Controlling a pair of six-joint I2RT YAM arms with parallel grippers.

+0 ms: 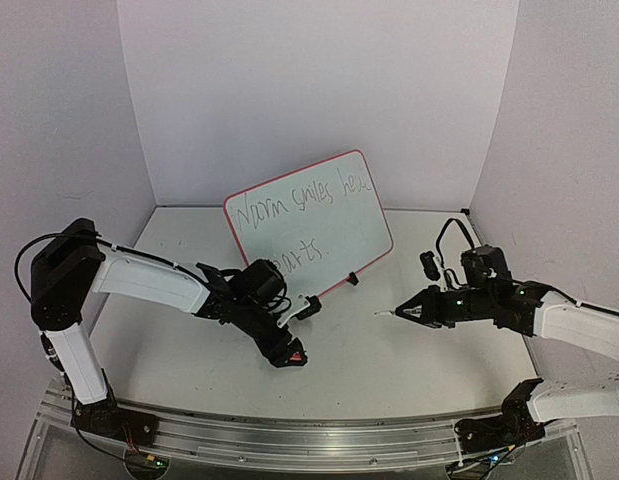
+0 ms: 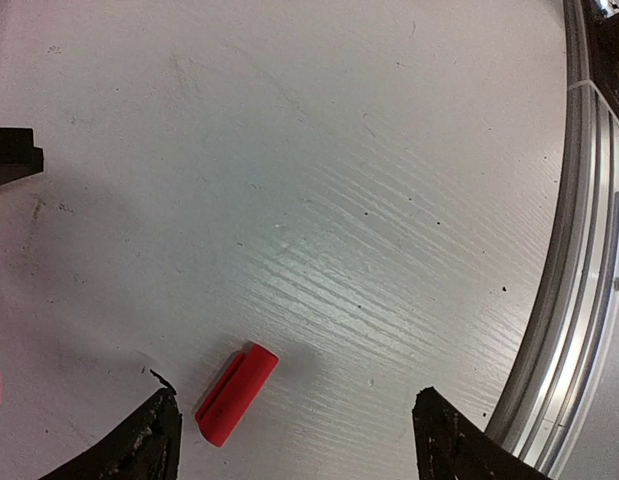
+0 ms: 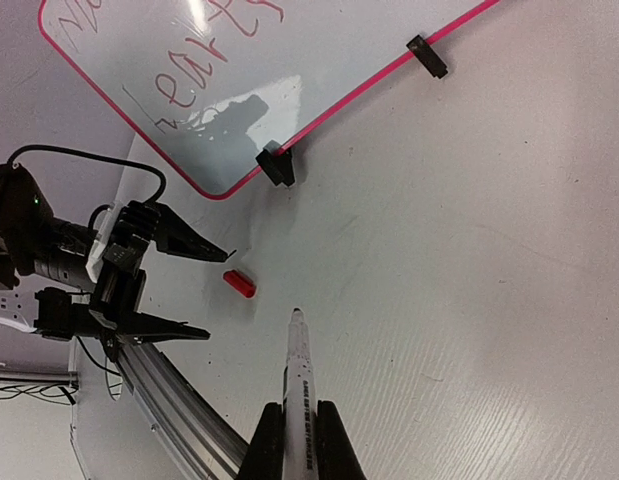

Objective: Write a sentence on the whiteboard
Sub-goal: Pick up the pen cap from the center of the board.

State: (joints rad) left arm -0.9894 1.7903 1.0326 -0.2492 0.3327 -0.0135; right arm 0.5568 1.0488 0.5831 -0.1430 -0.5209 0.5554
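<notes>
The whiteboard (image 1: 309,225) with a pink-red rim stands tilted at the middle back on two black clip feet (image 3: 276,166). The sentence (image 1: 304,200) is scrawled on it in two lines; "hearts" shows in the right wrist view (image 3: 184,85). My right gripper (image 3: 299,440) is shut on a white marker (image 3: 297,385), uncapped, tip pointing left, well away from the board (image 3: 289,70). My left gripper (image 2: 294,445) is open, low over the table, with the red marker cap (image 2: 236,393) lying between its fingers, near the left one. The cap also shows in the top view (image 1: 294,354) and the right wrist view (image 3: 239,284).
An aluminium rail (image 1: 289,430) runs along the table's near edge, close to the left gripper (image 1: 285,350). White walls enclose the table on three sides. The right gripper (image 1: 404,313) hovers over the right half of the table.
</notes>
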